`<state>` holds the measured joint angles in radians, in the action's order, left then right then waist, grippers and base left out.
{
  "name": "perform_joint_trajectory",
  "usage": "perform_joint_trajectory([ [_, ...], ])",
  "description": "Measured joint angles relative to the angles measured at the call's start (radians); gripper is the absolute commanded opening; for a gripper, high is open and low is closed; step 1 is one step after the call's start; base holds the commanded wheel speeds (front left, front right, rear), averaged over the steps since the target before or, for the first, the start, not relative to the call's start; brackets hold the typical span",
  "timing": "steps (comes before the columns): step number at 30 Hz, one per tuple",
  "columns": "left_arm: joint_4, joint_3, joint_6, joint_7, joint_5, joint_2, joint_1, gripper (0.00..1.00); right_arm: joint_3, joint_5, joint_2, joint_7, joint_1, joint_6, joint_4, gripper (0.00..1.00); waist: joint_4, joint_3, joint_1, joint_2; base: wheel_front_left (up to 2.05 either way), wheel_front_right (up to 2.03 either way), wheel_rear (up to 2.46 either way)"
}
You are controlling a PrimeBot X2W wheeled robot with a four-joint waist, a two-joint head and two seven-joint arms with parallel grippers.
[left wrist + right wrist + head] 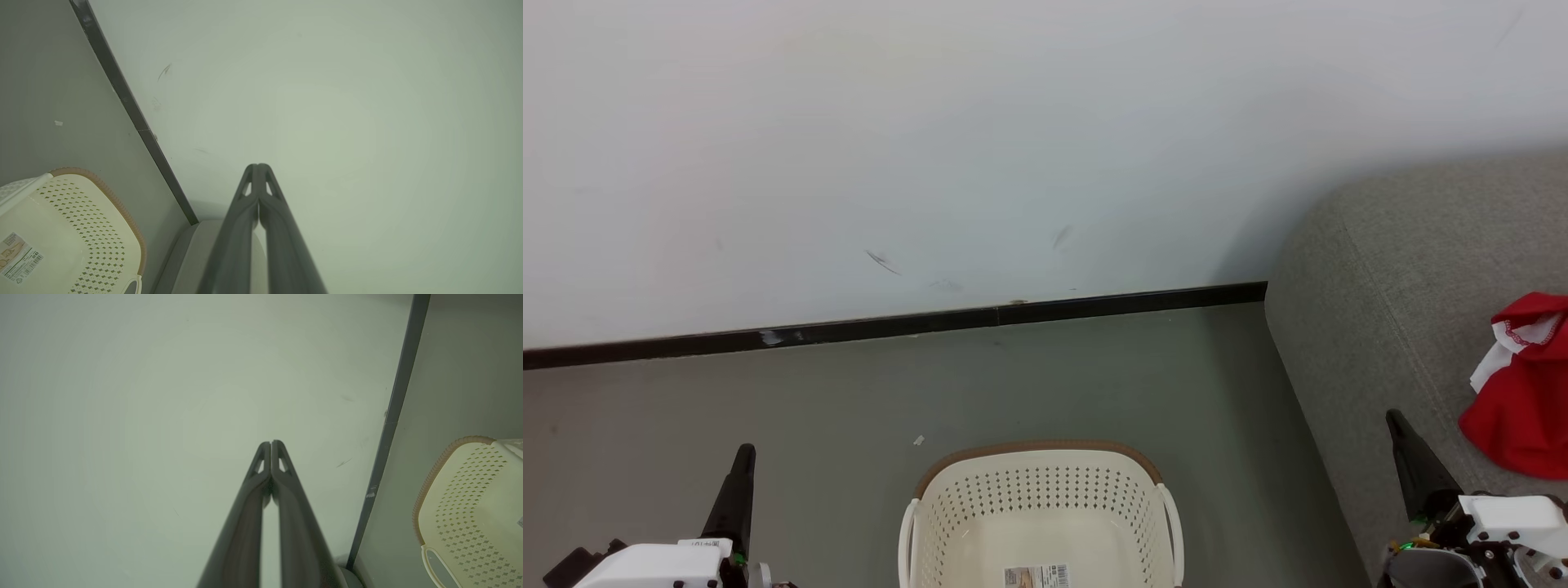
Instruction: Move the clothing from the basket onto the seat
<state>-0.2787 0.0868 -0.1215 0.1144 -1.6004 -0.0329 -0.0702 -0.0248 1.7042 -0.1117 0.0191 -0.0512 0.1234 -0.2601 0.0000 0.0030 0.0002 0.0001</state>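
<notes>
Basket: we see the basket [1037, 457] standing on the grey floor [768, 425] near the pale wall [1013, 122], a barcode sticker [1037, 576] on its inner bottom.
Clothing: we find the clothing [1523, 400], red with white trim, bunched on the seat [1380, 269], right of the basket and well apart from it.
Left claw: we see the left claw [258, 168] left of the basket, fingers pressed together tip to tip, gripping nothing.
Right claw: we see the right claw [270, 445] right of the basket, over the seat's edge, likewise pinched closed and empty, near the clothing but apart from it.
</notes>
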Motion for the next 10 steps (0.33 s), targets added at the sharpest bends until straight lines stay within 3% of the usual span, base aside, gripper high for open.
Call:
perform_joint_trajectory([
  [10, 0.001, 0.000, 0.000, 0.000, 0.000, 0.000, 0.000, 0.00, -0.002, 0.000, 0.000, 0.000, 0.000, 0.000, 0.000, 0.00, 0.000, 0.000, 0.0000, 0.0000, 0.00, 0.00, 0.00],
])
